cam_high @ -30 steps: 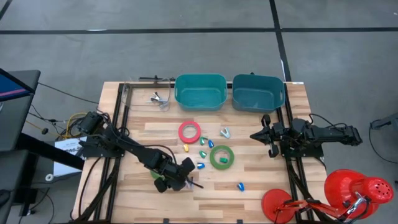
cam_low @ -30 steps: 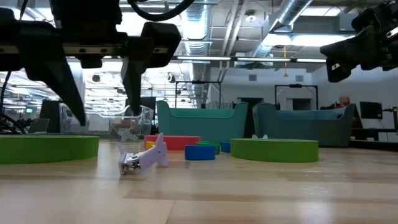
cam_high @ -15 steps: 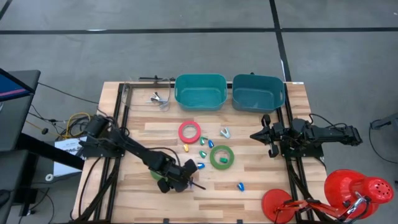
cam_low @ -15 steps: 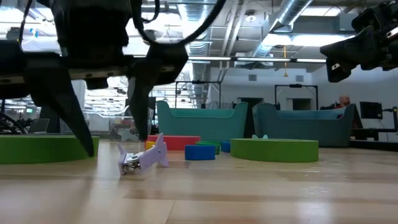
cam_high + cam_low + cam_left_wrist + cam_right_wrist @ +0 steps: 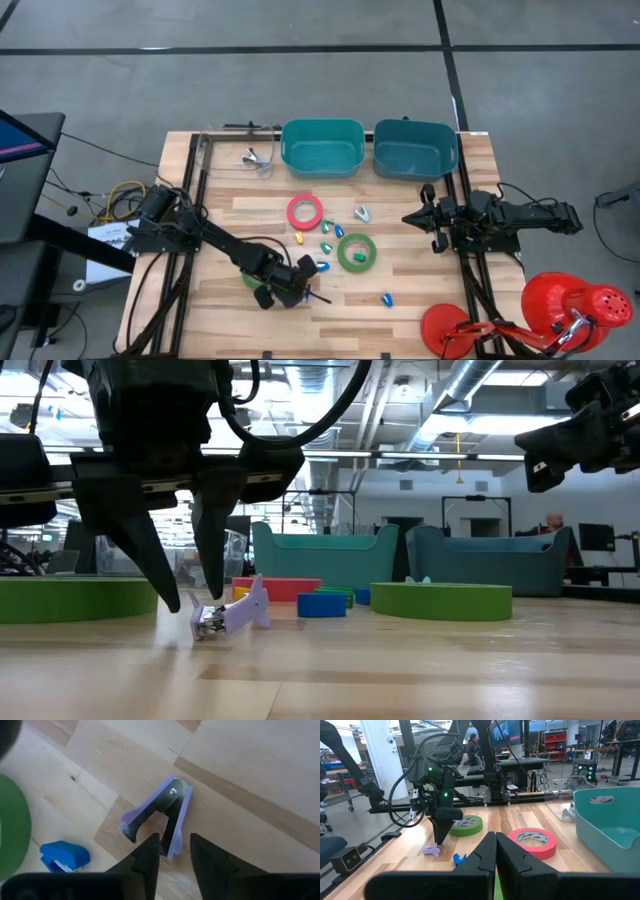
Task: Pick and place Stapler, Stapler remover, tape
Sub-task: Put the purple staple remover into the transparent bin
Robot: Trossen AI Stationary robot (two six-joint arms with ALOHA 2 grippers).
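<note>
On your tabletop (image 5: 420,290), the right hand (image 5: 424,217) waits clenched at the right edge. Your left hand (image 5: 190,595) stands low near the front left, fingers parted around the purple staple remover (image 5: 159,820), not yet gripping.

Left tool (image 5: 441,839) above purple stapler remover (image 5: 432,851); pink-red tape (image 5: 531,842) near.

grey floor (image 5: 300,80) with dark seams, exposed ceiling ducts (image 5: 470,385), bright overhead lights
</note>
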